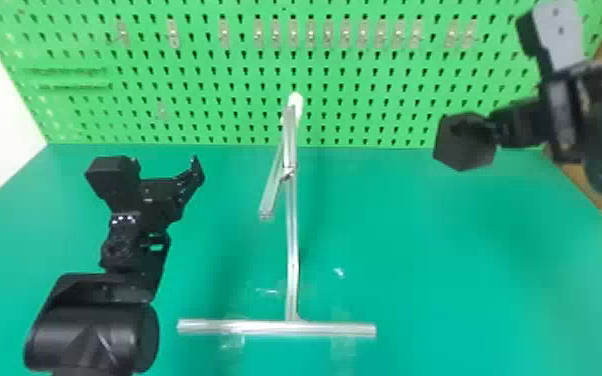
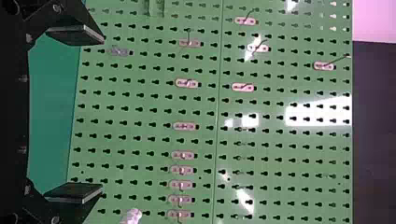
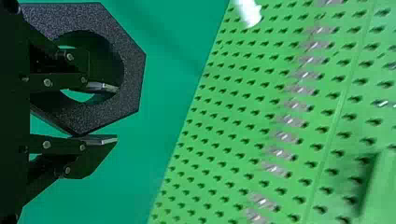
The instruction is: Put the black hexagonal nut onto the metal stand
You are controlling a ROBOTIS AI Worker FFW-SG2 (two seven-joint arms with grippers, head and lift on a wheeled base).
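Observation:
In the head view my right gripper [image 1: 497, 125] is at the upper right, with the black hexagonal nut [image 1: 465, 145] at its tip, raised above the table. In the right wrist view one finger of the right gripper [image 3: 112, 114] passes into the hole of the nut [image 3: 132, 70] and the other lies against its outside, so the nut's wall is clamped between them. The metal stand [image 1: 291, 240] rises mid-table, its upper bar ending in a white tip [image 1: 295, 102]. My left gripper [image 1: 165, 167] is open and empty, left of the stand; the left wrist view shows the left gripper [image 2: 100, 114] with fingers wide apart.
A green pegboard [image 1: 205, 90] with a row of small metal hooks stands along the back edge of the green table [image 1: 440, 280]. The stand's foot bar [image 1: 265, 327] lies across the front, with clear tape over it.

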